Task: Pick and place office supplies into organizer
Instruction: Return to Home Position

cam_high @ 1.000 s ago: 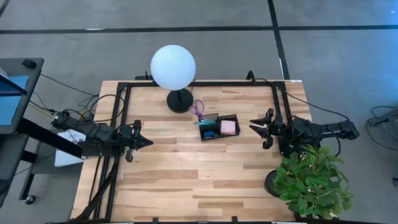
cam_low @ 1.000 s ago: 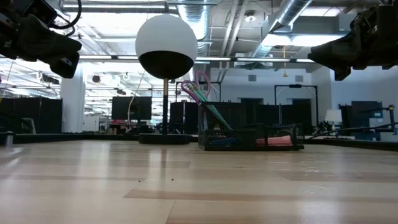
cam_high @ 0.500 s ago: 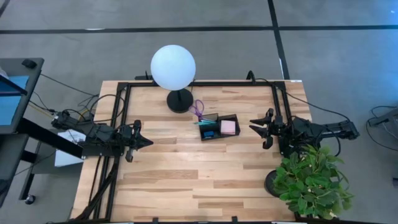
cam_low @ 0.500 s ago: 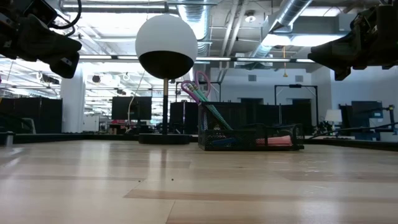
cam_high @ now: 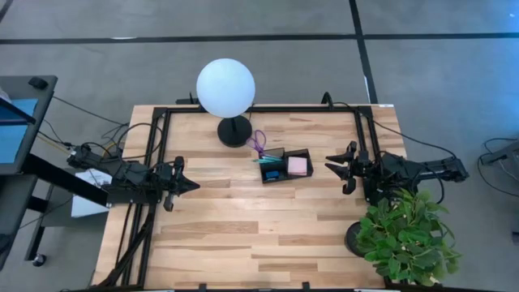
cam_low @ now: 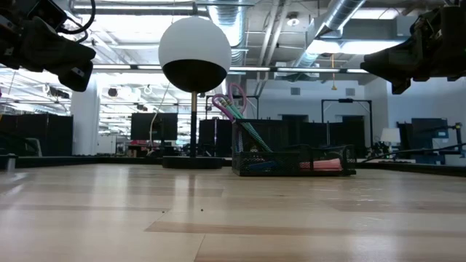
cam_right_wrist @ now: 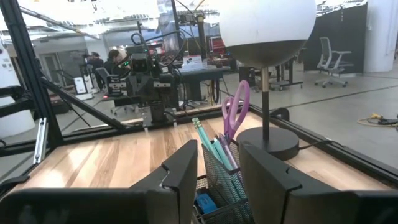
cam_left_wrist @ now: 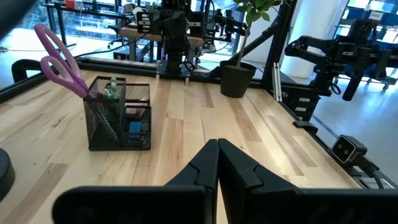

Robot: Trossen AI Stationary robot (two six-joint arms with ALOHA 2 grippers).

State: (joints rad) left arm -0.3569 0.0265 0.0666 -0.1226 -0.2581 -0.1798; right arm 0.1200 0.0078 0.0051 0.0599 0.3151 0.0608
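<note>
The black mesh organizer [cam_high: 285, 165] stands on the table's far middle. Purple-handled scissors [cam_left_wrist: 59, 59] and several pens [cam_right_wrist: 216, 152] stick up from its tall compartment; a pink pad [cam_high: 298, 165] and a blue eraser [cam_left_wrist: 135, 129] lie in lower compartments. My left gripper [cam_high: 191, 186] hovers shut at the table's left side, pointing level toward the right. My right gripper [cam_high: 330, 162] hovers open at the right side, pointing level toward the organizer, with nothing between its fingers [cam_right_wrist: 186, 171].
A white globe lamp [cam_high: 225, 88] on a round black base [cam_high: 234, 130] stands just left of and behind the organizer. A potted green plant [cam_high: 405, 235] sits at the near right corner. A black frame [cam_high: 259, 109] runs along the table's edges.
</note>
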